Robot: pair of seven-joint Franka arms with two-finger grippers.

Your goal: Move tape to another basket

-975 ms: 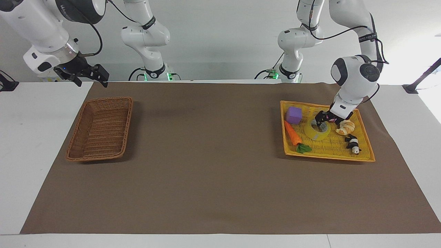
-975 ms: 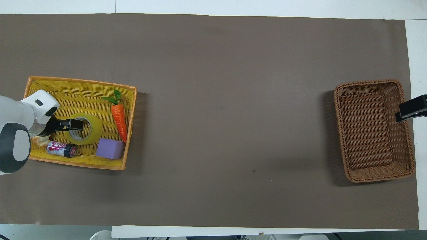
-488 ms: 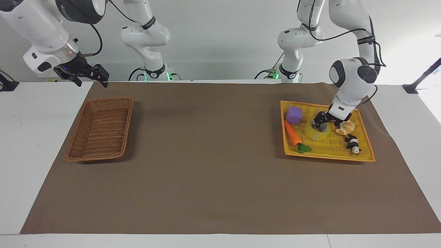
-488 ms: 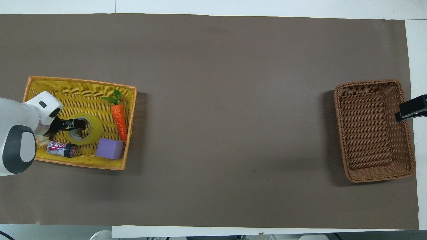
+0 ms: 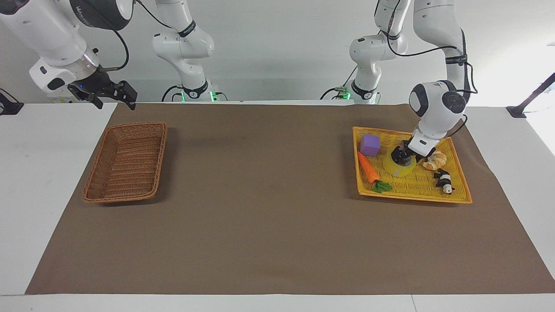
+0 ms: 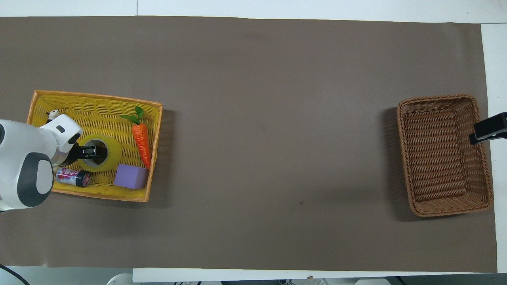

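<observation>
The yellow tape lies flat in the yellow tray at the left arm's end of the table. My left gripper is down on the roll, at its core and the rim nearest the arm. From overhead the gripper reaches across the tape to the hole. The brown wicker basket stands empty at the right arm's end. My right gripper hangs open over the table's edge, high above the basket's outer long side, and shows at the overhead view's edge.
The tray also holds a purple cube, a toy carrot, a small can, a bread roll and a black-and-white toy. Brown cloth covers the table between tray and basket.
The left arm's wrist has swung more upright and toward the table's middle, and its gripper has settled deeper onto the tape. The tape and the right arm have not moved.
</observation>
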